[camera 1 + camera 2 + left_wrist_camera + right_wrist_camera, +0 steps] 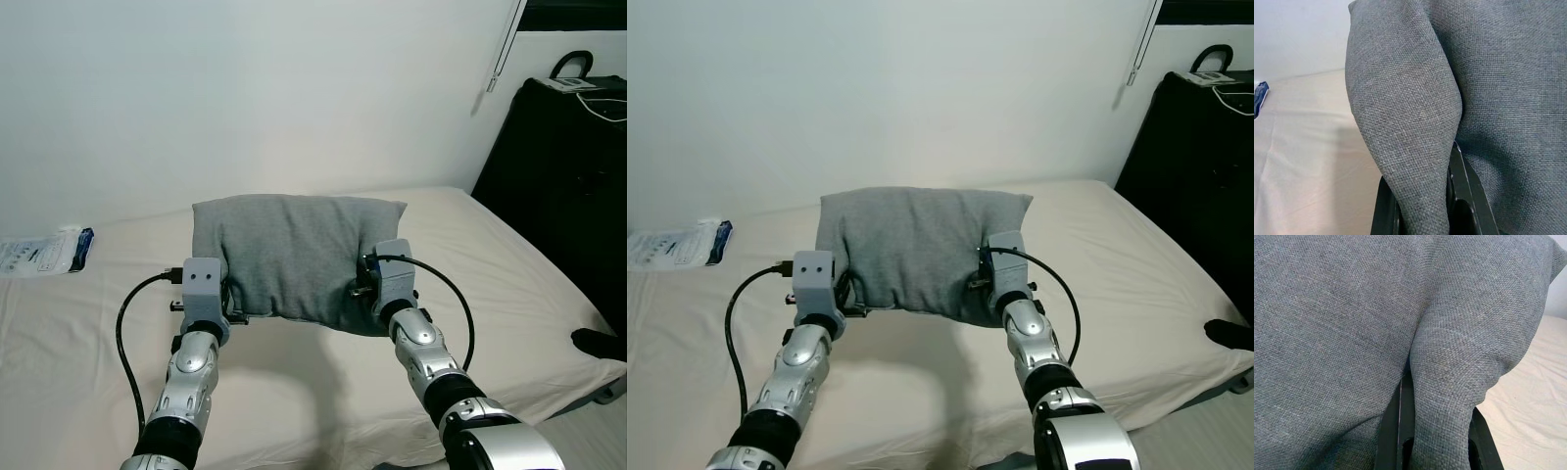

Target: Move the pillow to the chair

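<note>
Grey pillow (pixel 294 255) held upright over bed (pixel 88 323), left pincer (pixel 1420 205) pinching its left fold, right pincer (pixel 1437 440) pinching right fold

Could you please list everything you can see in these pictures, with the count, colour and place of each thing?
pillow: one, grey, held up over the bed, pinched at both lower corners.
bed: one, cream sheet, spread below and behind the pillow.
packet: one, white with a blue edge, lying on the bed at the robot's far left.
cabinet: one, black, standing at the right of the bed.
wall: one, white, behind the bed.
left gripper: one, black fingers, shut on a fold of the pillow's left corner.
right gripper: one, black fingers, shut on a fold of the pillow's right corner.
</note>
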Tool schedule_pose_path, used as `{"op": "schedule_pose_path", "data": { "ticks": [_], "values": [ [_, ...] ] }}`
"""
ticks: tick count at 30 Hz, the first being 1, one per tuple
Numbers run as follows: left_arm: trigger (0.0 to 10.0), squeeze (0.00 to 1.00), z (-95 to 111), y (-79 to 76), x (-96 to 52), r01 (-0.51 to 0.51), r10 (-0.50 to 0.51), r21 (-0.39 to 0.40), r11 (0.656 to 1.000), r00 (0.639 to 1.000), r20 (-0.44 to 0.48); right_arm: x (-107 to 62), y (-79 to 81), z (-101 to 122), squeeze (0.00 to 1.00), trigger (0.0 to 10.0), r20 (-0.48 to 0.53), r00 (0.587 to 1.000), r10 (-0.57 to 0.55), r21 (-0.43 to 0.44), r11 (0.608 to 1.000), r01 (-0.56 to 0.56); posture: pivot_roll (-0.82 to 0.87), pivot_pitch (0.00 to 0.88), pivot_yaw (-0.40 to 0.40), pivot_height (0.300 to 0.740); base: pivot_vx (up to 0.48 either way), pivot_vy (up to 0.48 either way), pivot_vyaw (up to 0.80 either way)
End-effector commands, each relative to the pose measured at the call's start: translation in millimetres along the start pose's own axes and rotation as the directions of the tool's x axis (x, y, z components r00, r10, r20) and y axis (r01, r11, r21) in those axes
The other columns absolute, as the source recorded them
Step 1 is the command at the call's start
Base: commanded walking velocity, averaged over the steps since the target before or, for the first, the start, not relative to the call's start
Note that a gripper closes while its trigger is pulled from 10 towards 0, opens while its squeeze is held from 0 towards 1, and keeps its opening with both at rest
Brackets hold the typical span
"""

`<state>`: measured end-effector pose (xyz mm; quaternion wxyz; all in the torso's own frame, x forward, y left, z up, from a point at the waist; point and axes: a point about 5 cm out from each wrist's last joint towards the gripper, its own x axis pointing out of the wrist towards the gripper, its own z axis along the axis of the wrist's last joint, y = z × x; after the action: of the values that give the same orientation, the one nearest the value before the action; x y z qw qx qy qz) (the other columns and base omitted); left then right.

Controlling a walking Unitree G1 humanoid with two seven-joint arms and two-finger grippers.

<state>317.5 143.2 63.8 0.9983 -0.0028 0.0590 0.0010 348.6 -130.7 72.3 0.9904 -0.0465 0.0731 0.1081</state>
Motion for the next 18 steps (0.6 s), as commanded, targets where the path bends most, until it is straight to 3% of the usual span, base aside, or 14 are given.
{"op": "schedule_pose_path", "data": {
  "ticks": [1, 18],
  "values": [
    [10.0, 0.00, 19.4, -14.1, 7.7, 0.063, -0.065, 0.026, 0.998, 0.994, 0.087, 4.8, 8.7, 6.9, 0.00, 10.0, 0.012, 0.999, 0.034, -0.002, 0.999, -0.034, 0.00, 0.000, -0.079, 0.731, 0.000, 0.000, 0.00],
    [10.0, 0.00, 23.1, -14.9, 13.2, 0.048, -0.047, -0.012, 0.999, 0.995, 0.089, 6.6, 3.0, 9.2, 0.00, 10.0, 0.003, 1.000, 0.015, 0.012, 1.000, -0.015, 0.00, 0.000, -0.085, 0.731, 0.000, 0.000, 0.00]
  ]
}}
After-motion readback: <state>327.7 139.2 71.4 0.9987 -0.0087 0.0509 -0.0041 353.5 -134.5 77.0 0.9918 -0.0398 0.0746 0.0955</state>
